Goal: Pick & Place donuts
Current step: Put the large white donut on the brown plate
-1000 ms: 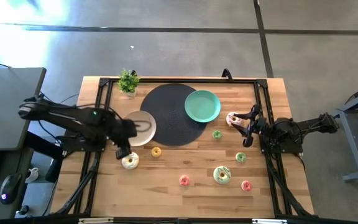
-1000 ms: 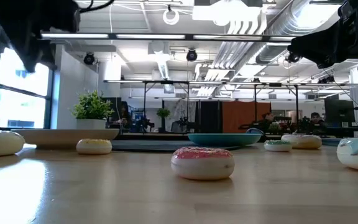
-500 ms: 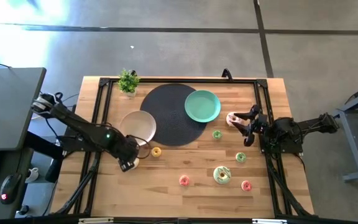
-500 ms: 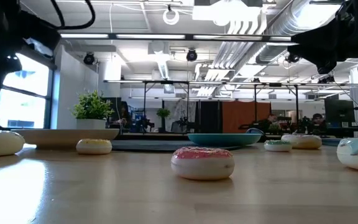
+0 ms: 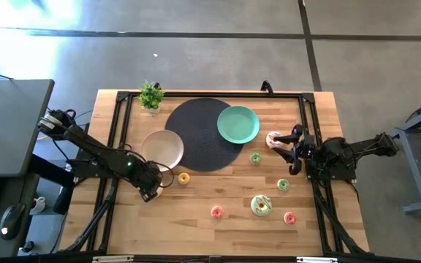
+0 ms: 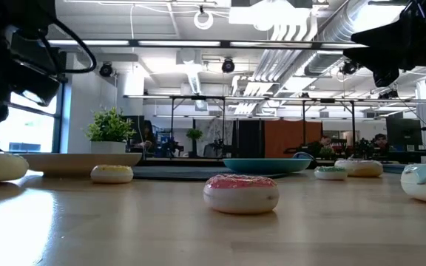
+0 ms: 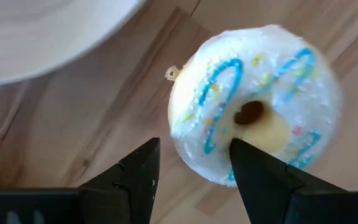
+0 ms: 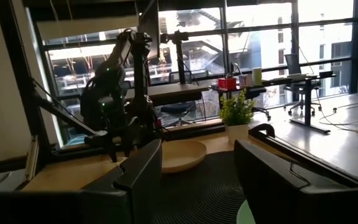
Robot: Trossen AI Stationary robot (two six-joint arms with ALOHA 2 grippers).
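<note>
Hovering low, your left gripper (image 7: pixel 191 165) hung spread over the white-frosted donut (image 7: pixel 257 102), one finger overlapping its rim.
That donut, white with blue squiggles and sprinkles, lay on the wooden table (image 7: pixel 73 124) beside the beige plate (image 7: pixel 48 34). Your right gripper (image 5: pixel 292 150) waited unclenched near the pink donut (image 5: pixel 273 139).

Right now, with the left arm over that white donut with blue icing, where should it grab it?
Grip the white donut across its outer rim, coming straight down. It lies flat on the table, hole up, and the left end effector is open, already above its edge.
</note>
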